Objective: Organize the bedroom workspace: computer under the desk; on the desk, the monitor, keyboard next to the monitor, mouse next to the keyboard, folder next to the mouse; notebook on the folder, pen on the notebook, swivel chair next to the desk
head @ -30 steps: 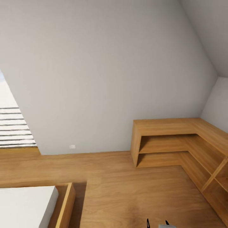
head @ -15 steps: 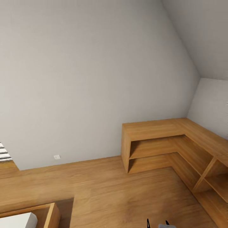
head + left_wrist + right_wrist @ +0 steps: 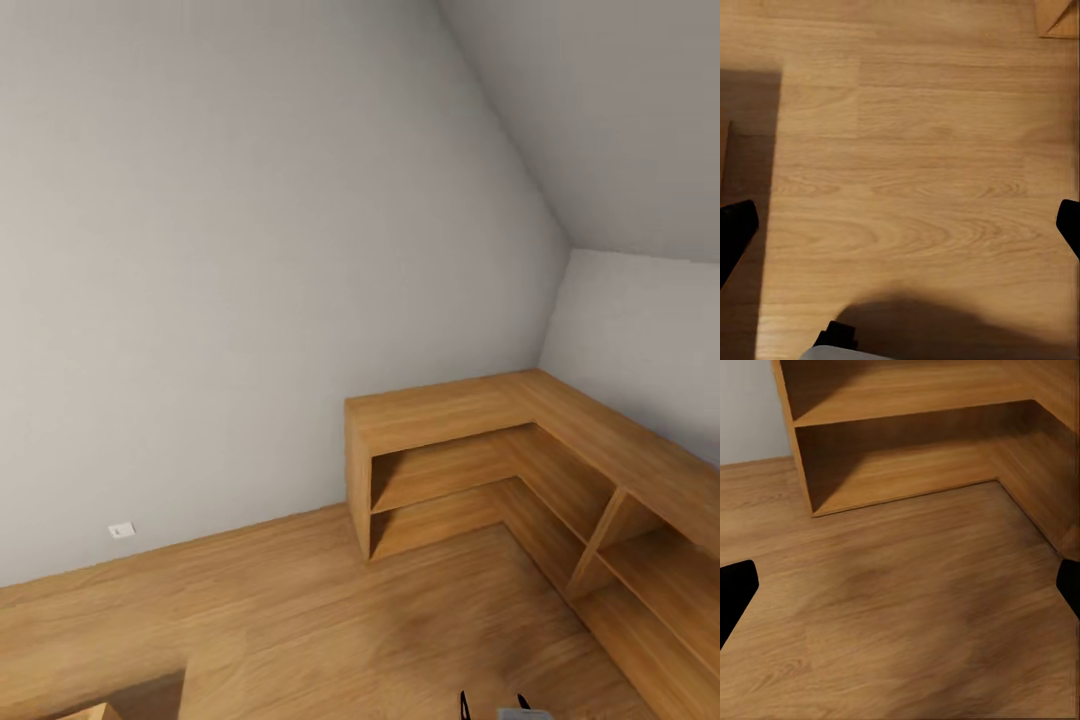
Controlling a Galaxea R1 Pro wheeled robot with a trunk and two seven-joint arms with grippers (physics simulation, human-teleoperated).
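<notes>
I am in the bedroom, facing a pale grey wall (image 3: pixel 250 250) under a sloped ceiling (image 3: pixel 620 120), with an oak plank floor (image 3: pixel 330 620) below. The desk, computer, monitor, keyboard, mouse, folder, notebook, pen and swivel chair are out of view. My left gripper (image 3: pixel 900 229) hangs open over bare floor, its black fingertips (image 3: pixel 735 232) far apart with nothing between them. My right gripper (image 3: pixel 900 589) is open too, over the floor in front of a low shelf unit. Two black fingertips (image 3: pixel 465 706) peek in at the head view's lower edge.
A low L-shaped oak shelf cabinet (image 3: pixel 450 420) fills the right corner, and its open shelves (image 3: pixel 907 405) are bare. A white wall socket (image 3: pixel 121 530) sits low on the wall. An oak frame corner (image 3: pixel 85 712) shows at the lower left.
The whole head view has swung to the right, so the camera moved. The bed and the striped window have slid out on the left, and the oak cabinet sits nearer the middle.
</notes>
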